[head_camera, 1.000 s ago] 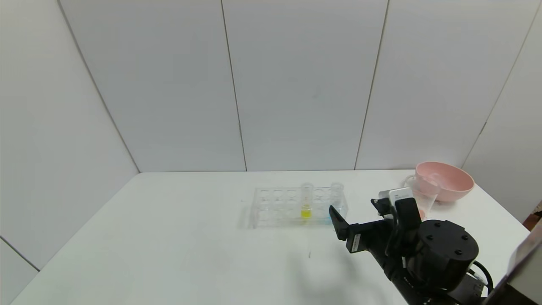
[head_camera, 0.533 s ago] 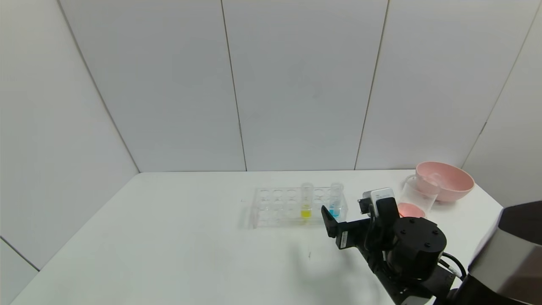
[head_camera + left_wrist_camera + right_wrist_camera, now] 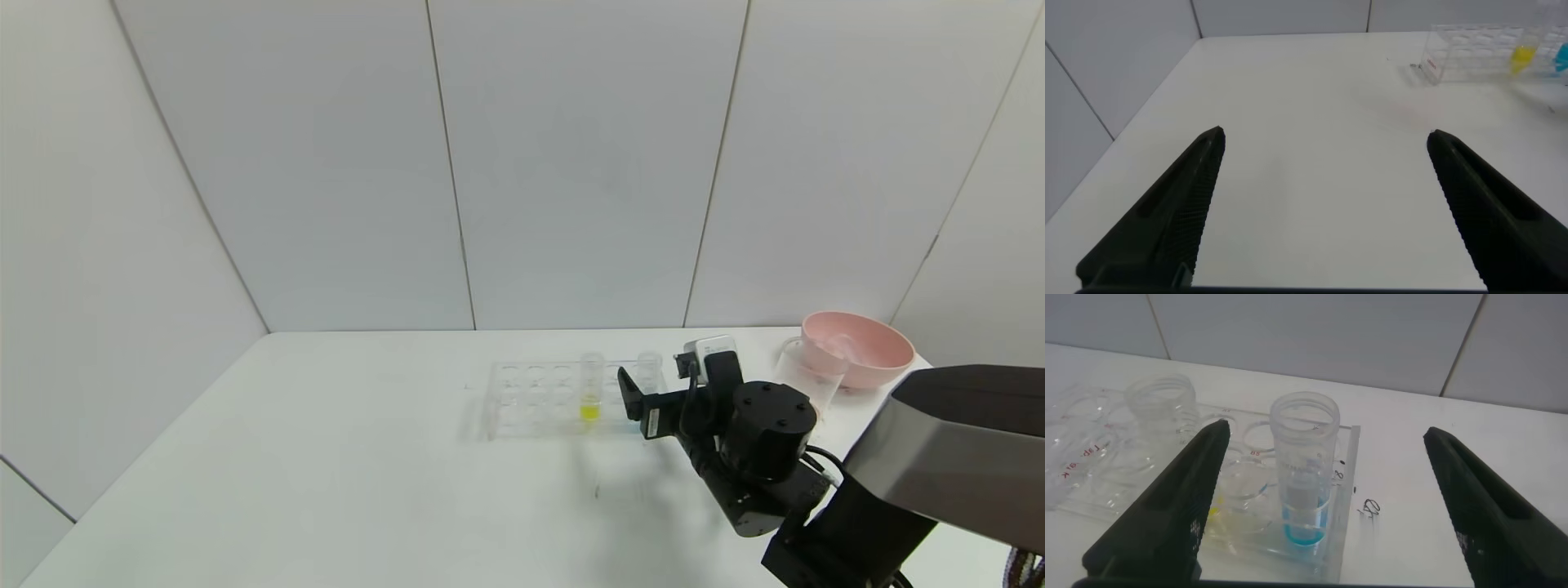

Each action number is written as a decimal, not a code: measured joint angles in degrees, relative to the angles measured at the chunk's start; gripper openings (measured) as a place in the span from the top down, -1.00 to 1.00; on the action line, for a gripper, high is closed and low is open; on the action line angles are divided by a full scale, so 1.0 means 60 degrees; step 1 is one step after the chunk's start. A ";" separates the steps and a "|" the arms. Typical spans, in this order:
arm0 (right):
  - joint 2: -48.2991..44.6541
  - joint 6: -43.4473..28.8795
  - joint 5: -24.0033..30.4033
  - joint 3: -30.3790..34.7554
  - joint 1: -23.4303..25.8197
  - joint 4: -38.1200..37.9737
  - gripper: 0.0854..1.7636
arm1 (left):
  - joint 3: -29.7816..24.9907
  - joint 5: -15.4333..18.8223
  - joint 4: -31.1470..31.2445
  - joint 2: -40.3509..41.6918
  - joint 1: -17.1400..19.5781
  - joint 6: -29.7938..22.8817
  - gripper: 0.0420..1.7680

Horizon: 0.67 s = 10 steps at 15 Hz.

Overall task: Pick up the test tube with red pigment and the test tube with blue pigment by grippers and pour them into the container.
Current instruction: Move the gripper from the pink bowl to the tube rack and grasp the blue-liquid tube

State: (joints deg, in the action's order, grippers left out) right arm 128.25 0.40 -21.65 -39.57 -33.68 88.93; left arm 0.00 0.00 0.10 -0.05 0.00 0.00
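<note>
The blue pigment test tube (image 3: 1305, 469) stands upright in the end hole of the clear tube rack (image 3: 1118, 469), with cyan liquid at its bottom. My right gripper (image 3: 1327, 437) is open and level with it; the tube shows between the two fingers and touches neither. In the head view the right gripper (image 3: 653, 384) is at the rack's right end and hides most of the blue tube (image 3: 649, 366). The container (image 3: 804, 371) stands to the right, partly behind my arm. No red pigment tube is in view. My left gripper (image 3: 1323, 139) is open and empty over bare table.
A yellow-liquid tube (image 3: 590, 390) stands in the rack (image 3: 531, 400), two holes left of the blue one. A pink bowl (image 3: 857, 347) sits behind the container at the table's far right corner. The rack also shows far off in the left wrist view (image 3: 1474, 53).
My right gripper has moved left and away from me, from beside the container to the rack's right end, and now hides the blue tube's liquid in the head view.
</note>
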 joint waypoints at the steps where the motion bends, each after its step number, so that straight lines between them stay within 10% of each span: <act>1: 0.0061 0.0014 0.0028 -0.0130 0.0033 -0.0187 -0.92 | 0.0000 0.0000 0.0000 0.0000 0.0000 0.0000 -1.00; 5: 0.0175 0.0024 0.0095 -0.0423 0.0091 -0.0325 -0.92 | 0.0000 0.0000 0.0000 0.0000 0.0000 0.0000 -1.00; 10: 0.0177 0.0037 0.0351 -0.0360 0.0148 -0.0325 -0.09 | 0.0000 0.0000 -0.0004 0.0000 0.0000 0.0000 -1.00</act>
State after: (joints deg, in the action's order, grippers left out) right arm 129.31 0.62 -19.54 -41.73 -32.79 86.98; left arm 0.00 0.00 0.07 -0.05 0.00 0.00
